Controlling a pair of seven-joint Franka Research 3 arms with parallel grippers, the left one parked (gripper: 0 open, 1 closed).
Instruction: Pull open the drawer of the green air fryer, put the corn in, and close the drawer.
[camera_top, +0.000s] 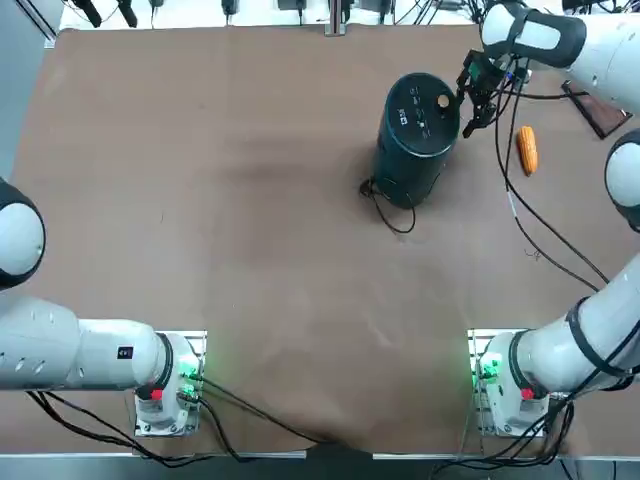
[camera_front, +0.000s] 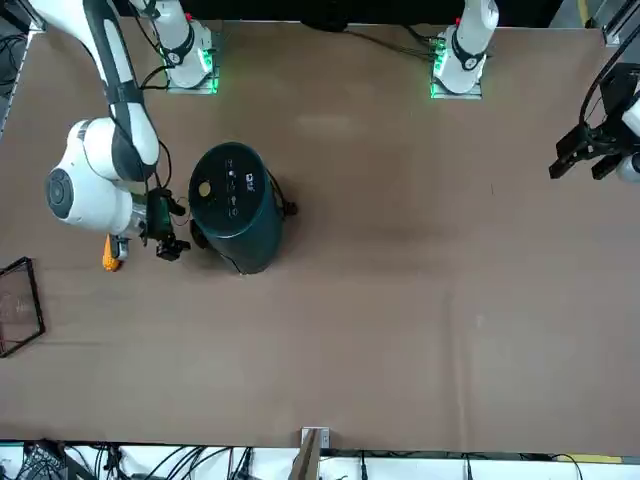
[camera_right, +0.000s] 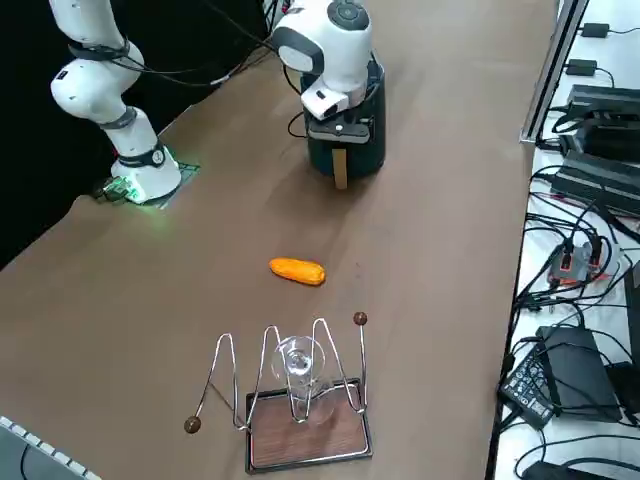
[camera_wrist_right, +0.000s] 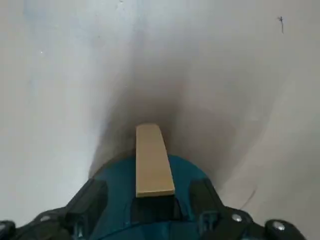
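The green air fryer (camera_top: 418, 135) is standing upright on the brown surface (camera_top: 250, 230), its tan drawer handle (camera_wrist_right: 152, 160) sitting between the parted jaws of the right gripper (camera_wrist_right: 150, 200). The corn (camera_top: 526, 149) is lying just beside, apart from both.

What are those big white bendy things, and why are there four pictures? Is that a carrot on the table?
The white bendy things are robot arms. The four pictures show one moment: from above, from across the table, from the side, and from a tiny camera on the working arm's wrist. On the brown table stands a green air fryer, a pot that cooks with hot air. The orange thing is a small corn cob, lying alone on the table. The right gripper, the robot's two-fingered hand, is at the fryer's tan handle. Its fingers are spread either side of it, holding nothing. A wire rack with a glass also stands nearby.
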